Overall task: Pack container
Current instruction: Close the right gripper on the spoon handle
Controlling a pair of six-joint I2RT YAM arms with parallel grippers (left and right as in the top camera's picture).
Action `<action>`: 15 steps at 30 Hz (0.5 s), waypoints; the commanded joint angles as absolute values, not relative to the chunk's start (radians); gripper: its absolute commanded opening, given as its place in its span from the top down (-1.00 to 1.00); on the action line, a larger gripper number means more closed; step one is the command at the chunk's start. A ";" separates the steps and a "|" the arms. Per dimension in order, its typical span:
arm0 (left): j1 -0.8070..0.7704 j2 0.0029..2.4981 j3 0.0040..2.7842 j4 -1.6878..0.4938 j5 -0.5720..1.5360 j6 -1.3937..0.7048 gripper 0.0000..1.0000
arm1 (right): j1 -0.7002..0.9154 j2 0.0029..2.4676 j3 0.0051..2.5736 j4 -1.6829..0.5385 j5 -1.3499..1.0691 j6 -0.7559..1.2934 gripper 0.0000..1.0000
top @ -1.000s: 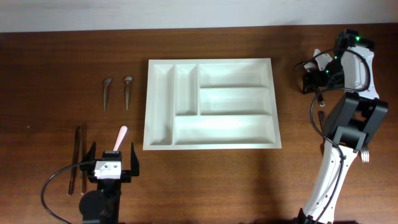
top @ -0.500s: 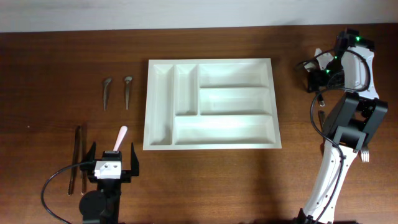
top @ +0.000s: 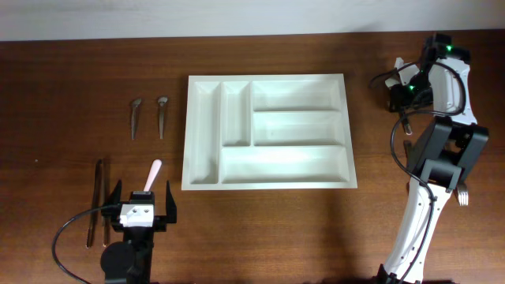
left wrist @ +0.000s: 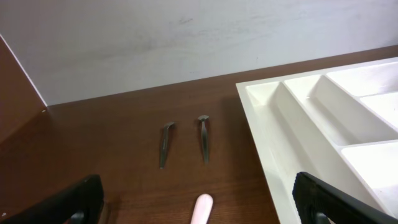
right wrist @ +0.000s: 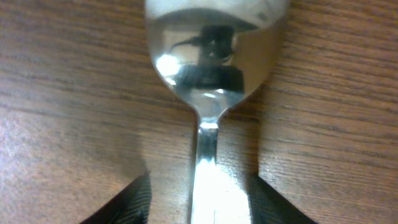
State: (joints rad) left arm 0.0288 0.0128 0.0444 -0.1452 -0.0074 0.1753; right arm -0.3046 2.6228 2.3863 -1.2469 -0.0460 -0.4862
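Find the tray (top: 268,130) lying flat at the centre of the table (top: 63,79), with all five compartments bare. Look to three o'clock of it for the right gripper (top: 404,110), pointed down over a spoon (right wrist: 211,93) and set at a middling width, fingers (right wrist: 127,202) astride the neck just below the bowl, with bare wood on both sides, so gripping nothing as yet. Keep the handle centred in that gap before pinching, to avoid nudging it sideways at first touch. Go low enough to catch the thin metal rather than skate over it, yet spare the wood. Pinch firmly, lift straight, then check for swing before carrying toward nine o'clock and a long compartment. Leave the left gripper (top: 142,197) as found at seven o'clock of the tray, spread wide and holding nothing, with a pink handle (top: 153,172) just at its mouth
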 commanded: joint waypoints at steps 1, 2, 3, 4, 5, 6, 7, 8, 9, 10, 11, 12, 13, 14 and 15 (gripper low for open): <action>0.034 0.005 0.039 -0.143 0.004 0.167 -0.99 | -0.293 2.690 2.372 -1.248 -0.074 -0.494 0.05; 0.034 0.005 0.039 -0.143 0.004 0.167 -0.99 | -0.293 2.690 2.372 -1.248 -0.074 -0.494 0.07; 0.034 0.005 0.039 -0.143 0.004 0.167 -0.98 | -0.293 2.690 2.372 -1.248 -0.074 -0.494 0.18; 0.034 0.005 0.039 -0.143 0.004 0.167 -0.99 | -0.293 2.690 2.372 -1.248 -0.074 -0.494 0.31; 0.034 0.005 0.039 -0.143 0.004 0.167 -0.98 | -0.293 2.690 2.372 -1.248 -0.074 -0.494 0.38; 0.034 0.005 0.039 -0.143 0.004 0.167 -0.99 | -0.293 2.690 2.372 -1.248 -0.074 -0.493 0.41; 0.034 0.005 0.039 -0.143 0.004 0.167 -0.99 | -0.293 2.690 2.372 -1.248 -0.074 -0.494 0.41; 0.034 0.005 0.039 -0.143 0.004 0.167 -0.99 | -0.293 2.690 2.372 -1.248 -0.073 -0.493 0.41; 0.034 0.005 0.039 -0.143 0.004 0.167 -0.99 | -0.293 2.690 2.372 -1.248 -0.073 -0.494 0.41; 0.034 0.005 0.039 -0.143 0.004 0.167 -0.98 | -0.293 2.690 2.372 -1.248 -0.069 -0.494 0.43; 0.034 0.005 0.039 -0.143 0.004 0.167 -0.98 | -0.293 2.690 2.372 -1.248 -0.066 -0.493 0.46; 0.034 0.005 0.039 -0.143 0.004 0.167 -0.98 | -0.293 2.690 2.372 -1.248 -0.066 -0.493 0.53; 0.034 0.005 0.039 -0.143 0.004 0.167 -0.99 | -0.293 2.690 2.372 -1.249 -0.066 -0.493 0.59; 0.034 0.005 0.039 -0.143 0.004 0.167 -0.98 | -0.293 2.690 2.372 -1.248 -0.066 -0.493 0.66; 0.034 0.005 0.039 -0.143 0.004 0.167 -0.98 | -0.293 2.690 2.372 -1.248 -0.066 -0.493 0.73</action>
State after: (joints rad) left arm 0.0288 0.0128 0.0444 -0.1452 -0.0074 0.1753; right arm -0.3035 2.6232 2.3863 -1.2449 -0.0540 -0.4950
